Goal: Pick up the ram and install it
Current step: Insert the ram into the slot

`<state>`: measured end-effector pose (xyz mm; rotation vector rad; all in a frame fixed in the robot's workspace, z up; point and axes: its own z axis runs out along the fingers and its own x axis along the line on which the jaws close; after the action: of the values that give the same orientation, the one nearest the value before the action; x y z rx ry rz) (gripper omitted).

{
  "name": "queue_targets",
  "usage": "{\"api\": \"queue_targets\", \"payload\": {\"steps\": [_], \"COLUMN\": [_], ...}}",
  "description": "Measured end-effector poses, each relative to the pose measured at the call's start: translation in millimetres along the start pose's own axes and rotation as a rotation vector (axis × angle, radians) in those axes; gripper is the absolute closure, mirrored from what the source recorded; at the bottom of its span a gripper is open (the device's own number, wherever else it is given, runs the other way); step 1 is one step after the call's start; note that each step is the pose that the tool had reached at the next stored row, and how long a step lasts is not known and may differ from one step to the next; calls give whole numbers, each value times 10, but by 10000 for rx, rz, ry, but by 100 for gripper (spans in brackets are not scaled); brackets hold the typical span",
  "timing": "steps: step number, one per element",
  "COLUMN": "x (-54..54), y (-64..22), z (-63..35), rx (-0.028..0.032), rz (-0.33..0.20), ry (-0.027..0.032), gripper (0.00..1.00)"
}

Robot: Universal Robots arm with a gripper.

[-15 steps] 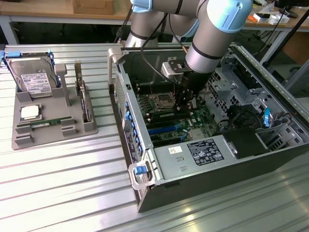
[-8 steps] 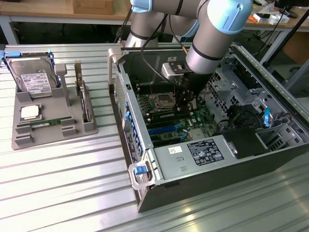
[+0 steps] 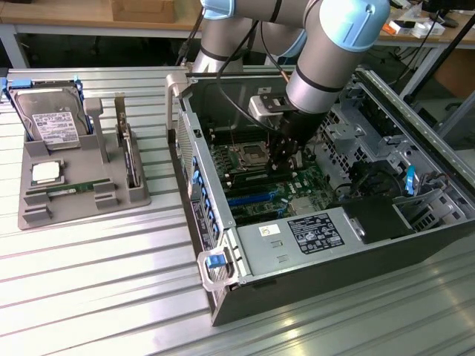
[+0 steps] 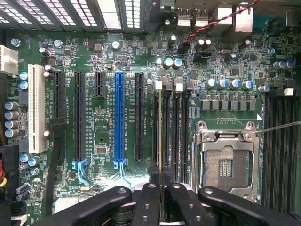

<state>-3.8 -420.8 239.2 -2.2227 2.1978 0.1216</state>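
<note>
- The gripper is reaching down inside the open computer case, hanging over the motherboard.
- Its fingers are pinching almost fully together, gripping the ram between them.
- The ram is showing edge-on as a thin line, running along one of the black memory slots, between the blue slot and the processor socket.
- Whether the ram is sitting down in that slot or hanging just above it, I cannot tell.
- In the exterior view, the socket is lying at about nine o'clock from the gripper, close beside it.
- In that view a grey tray is sitting on the table at nine o'clock from the case, apart from it.
- The hard drive is leaning at the tray's twelve o'clock end, with the square processor chip lying at six o'clock from it.
- Another green stick is lying flat in the tray, at five o'clock from that chip.
</note>
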Motion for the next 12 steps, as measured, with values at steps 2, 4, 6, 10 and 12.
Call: {"api": "queue_targets", "payload": {"steps": [2,4,6,10,12], "x": [0,9,11,14,14], "y": [0,1,0,3,3], "z": [0,-1,-2,7,16], "rx": [1,4,6,15,15], "rz": [6,63,96,230,239], "ry": [-2,-3,-4,-10,-10], "gripper": [88,88,88,88,88]}}
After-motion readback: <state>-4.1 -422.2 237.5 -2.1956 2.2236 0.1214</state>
